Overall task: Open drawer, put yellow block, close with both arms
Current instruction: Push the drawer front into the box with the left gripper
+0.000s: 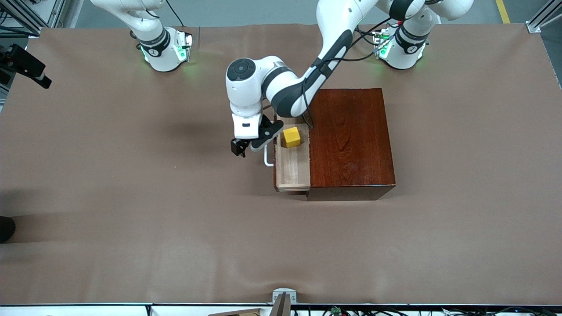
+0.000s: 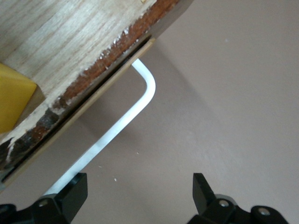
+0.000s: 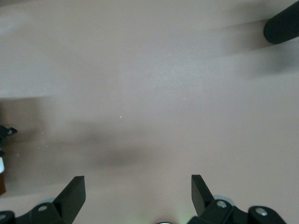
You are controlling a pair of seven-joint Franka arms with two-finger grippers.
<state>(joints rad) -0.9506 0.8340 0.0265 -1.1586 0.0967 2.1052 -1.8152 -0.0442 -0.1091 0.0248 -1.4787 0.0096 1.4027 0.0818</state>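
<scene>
Tabletop [image 1: 131, 197] of plain brown, no writing legible. Glossy dark mahogany box [image 1: 351, 140]; its light-wood drawer [image 1: 292, 169] open, small yellow block [image 1: 291, 137] inside. Left gripper [image 1: 249, 147] wide, empty, over white U-shaped handle [image 1: 267, 159]. Right gripper [image 3: 138, 189] wide, empty, waiting.

A robotics lab. Two white robot arms [image 1: 281, 87] stand bolted at one edge of a large brown-covered table [image 1: 131, 197]. Aluminium framing [image 1: 542, 17] stands at its corner.
</scene>
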